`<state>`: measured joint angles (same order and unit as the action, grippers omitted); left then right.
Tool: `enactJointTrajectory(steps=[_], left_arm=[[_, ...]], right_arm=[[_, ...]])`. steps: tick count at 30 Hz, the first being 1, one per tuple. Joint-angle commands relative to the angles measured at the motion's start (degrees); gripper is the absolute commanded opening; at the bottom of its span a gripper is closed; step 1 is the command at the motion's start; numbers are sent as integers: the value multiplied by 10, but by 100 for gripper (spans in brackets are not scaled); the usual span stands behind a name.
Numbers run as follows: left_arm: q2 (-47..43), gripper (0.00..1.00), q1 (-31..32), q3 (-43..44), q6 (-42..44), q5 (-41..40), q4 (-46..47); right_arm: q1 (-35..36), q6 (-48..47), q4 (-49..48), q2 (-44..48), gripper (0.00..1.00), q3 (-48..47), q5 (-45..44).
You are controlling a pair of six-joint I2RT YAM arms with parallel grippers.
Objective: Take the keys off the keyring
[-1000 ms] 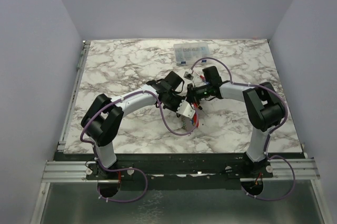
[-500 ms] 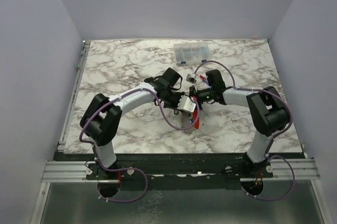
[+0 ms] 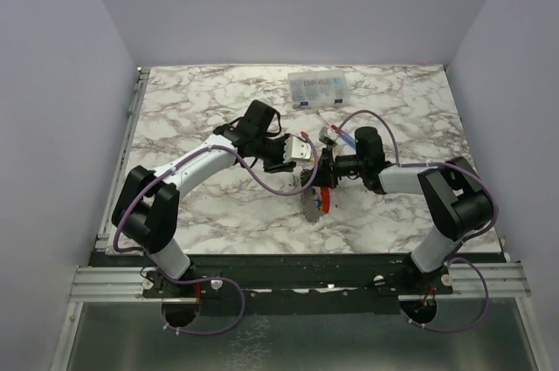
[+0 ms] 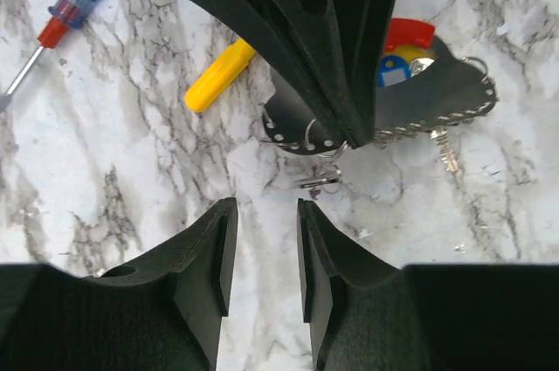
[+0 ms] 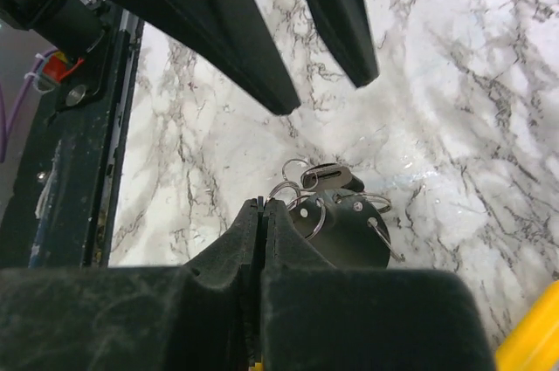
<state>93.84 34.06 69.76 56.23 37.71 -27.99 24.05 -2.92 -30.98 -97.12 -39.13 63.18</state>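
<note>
Top view: I note the keyring (image 3: pixel 322 201) and the keys (image 3: pixel 310 206) lying together on the bench (image 3: pixel 201 109). Left wrist: left claw (image 4: pixel 262 253) slightly spread, holding nothing, with the keys just beyond. Right wrist: right claw (image 5: pixel 260 244) pressed together beside small rings (image 5: pixel 297 194); I cannot tell if it pinches any.

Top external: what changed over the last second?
The left gripper rose by the keys and now stands open and empty. The right gripper stayed over the bunch, fingers shut beside its rings. Whether it pinches one is unclear. The keys, the keyring and the parts box stayed put.
</note>
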Motion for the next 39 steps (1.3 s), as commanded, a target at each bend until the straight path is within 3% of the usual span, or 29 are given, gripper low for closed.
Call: enactJointTrajectory(steps=[1, 5, 15, 28, 33, 39], left_arm=[[-26, 38, -1, -42, -100, 55, 51], [-32, 40, -1, -68, -147, 56, 98], [-35, 40, 7, -94, -147, 56, 157], [-25, 13, 27, -111, -122, 55, 163], [-25, 12, 37, -117, -119, 48, 171], [-23, 20, 43, -117, -140, 42, 186]], right_arm=[[3, -1, -106, 29, 1, 25, -19], [4, -8, -125, 39, 1, 38, -24], [4, -24, -142, 51, 1, 53, -21], [4, -8, -168, 51, 1, 56, -23], [3, -2, -180, 51, 1, 57, -23], [4, 5, -196, 51, 1, 64, -22]])
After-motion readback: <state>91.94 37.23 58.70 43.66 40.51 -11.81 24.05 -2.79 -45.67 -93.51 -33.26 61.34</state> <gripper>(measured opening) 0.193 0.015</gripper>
